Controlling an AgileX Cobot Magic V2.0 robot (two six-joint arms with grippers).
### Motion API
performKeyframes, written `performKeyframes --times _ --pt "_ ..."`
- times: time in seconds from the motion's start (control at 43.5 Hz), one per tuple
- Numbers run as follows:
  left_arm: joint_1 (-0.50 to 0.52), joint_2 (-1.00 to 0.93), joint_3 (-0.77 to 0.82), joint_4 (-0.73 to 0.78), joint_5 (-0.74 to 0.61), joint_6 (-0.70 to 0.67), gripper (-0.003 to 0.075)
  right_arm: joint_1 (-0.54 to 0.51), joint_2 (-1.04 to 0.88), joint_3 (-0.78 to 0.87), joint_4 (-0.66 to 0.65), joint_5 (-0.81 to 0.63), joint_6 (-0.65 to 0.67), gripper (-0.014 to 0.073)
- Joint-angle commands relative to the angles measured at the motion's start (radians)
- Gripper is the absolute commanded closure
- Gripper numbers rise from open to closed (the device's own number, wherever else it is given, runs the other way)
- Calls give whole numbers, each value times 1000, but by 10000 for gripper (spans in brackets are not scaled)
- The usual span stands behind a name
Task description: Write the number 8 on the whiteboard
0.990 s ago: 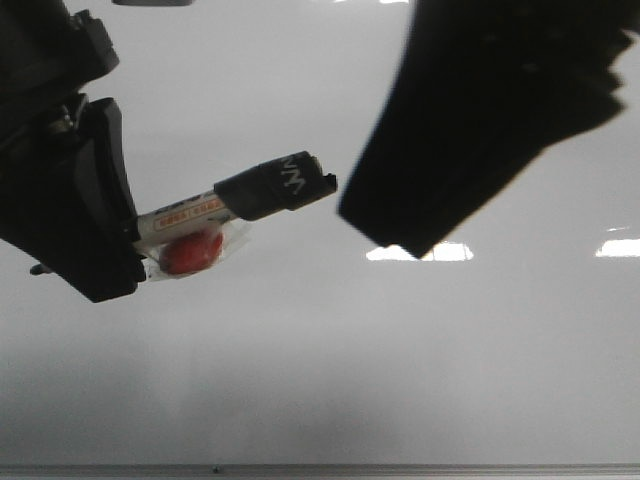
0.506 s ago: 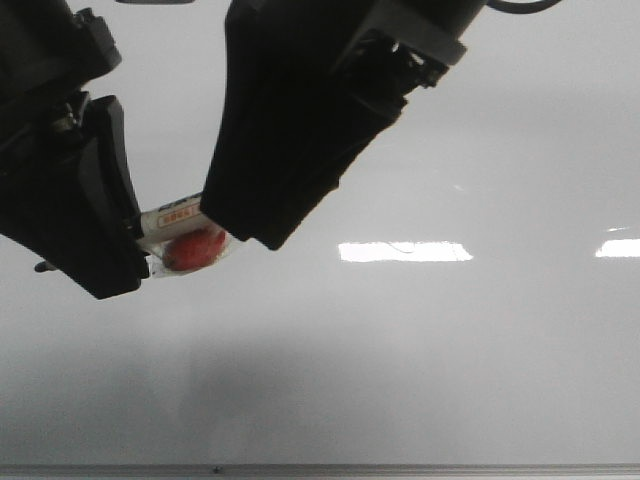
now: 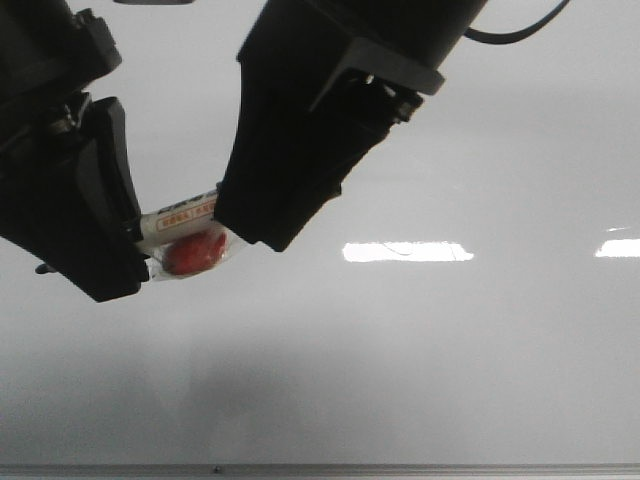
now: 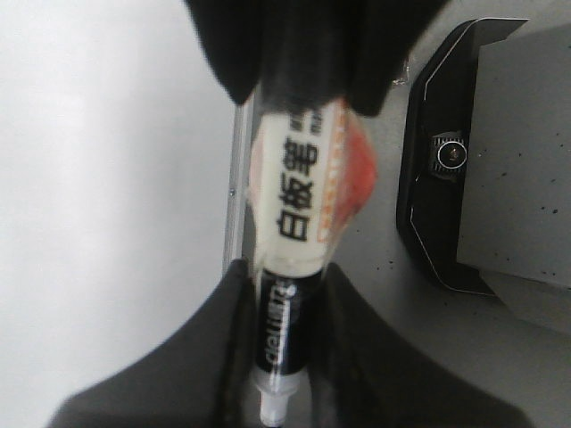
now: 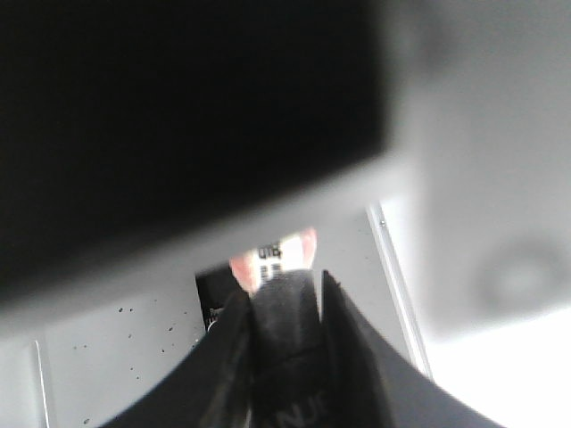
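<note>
The whiteboard (image 3: 450, 350) fills the front view, glossy and pale, with no number 8 visible on it. My left gripper (image 3: 125, 240) is shut on a white-bodied marker (image 3: 180, 213) that sticks out to the right above the board. A red lump in clear wrap (image 3: 192, 252) is stuck under the marker. My right gripper (image 3: 250, 225) is closing around the marker's black cap, which is hidden behind its fingers in the front view. In the left wrist view my left gripper (image 4: 285, 357) clamps the marker's (image 4: 299, 187) black front. In the right wrist view my right gripper (image 5: 284, 312) is closing on the cap (image 5: 285, 334).
The board's thin grey edge strip (image 3: 320, 468) runs along the bottom of the front view. In the left wrist view the strip (image 4: 236, 196) separates the board (image 4: 107, 178) from a grey speckled table holding a black camera unit (image 4: 446, 160).
My right gripper swung in from the right and came over the marker's cap, which showed a second ago and is now covered. The left gripper and marker stayed in place.
</note>
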Motion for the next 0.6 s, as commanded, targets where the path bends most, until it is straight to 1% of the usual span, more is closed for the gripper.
performKeyframes --times 0.0,0.023,0.046,0.069,0.115,0.138,0.184,0.253,0.276,0.322,0.414,0.506,0.575 --pt "-8 -30 -34 -29 -41 -22 671 0 -31 -32 42 -25 -2 647" --pt "-8 -30 -34 -29 -41 -24 631 0 -31 -32 42 -27 -2 668" --pt "-8 -30 -34 -29 -41 -27 607 0 -31 -32 42 -28 -2 663" --pt "-8 -30 -34 -29 -41 -29 566 0 -31 -32 42 -28 -2 659" --pt "-8 -30 -34 -29 -41 -31 452 -1 -31 -32 42 -29 -2 657" --pt "-8 -30 -34 -29 -41 -31 381 -1 -31 -32 42 -29 -2 657" --pt "-8 -30 -34 -27 -49 -40 281 -6 -33 -32 42 -27 -1 657" --pt "-6 -36 -34 -24 -60 -53 156 -20 -36 -30 42 -18 0 657" --pt "-4 -36 -31 -19 -60 -53 136 -27 -38 -28 42 -17 0 657" --pt "10 -44 -22 -13 -60 -53 125 -45 -48 -17 42 -17 0 657" --pt "60 -75 7 -12 -71 -69 153 -92 -78 26 42 -19 0 657" --pt "135 -132 58 -38 -89 -100 218 -150 -113 76 42 -42 0 657" --pt "201 -198 113 -102 -104 -100 307 -190 -134 110 55 -86 0 657"
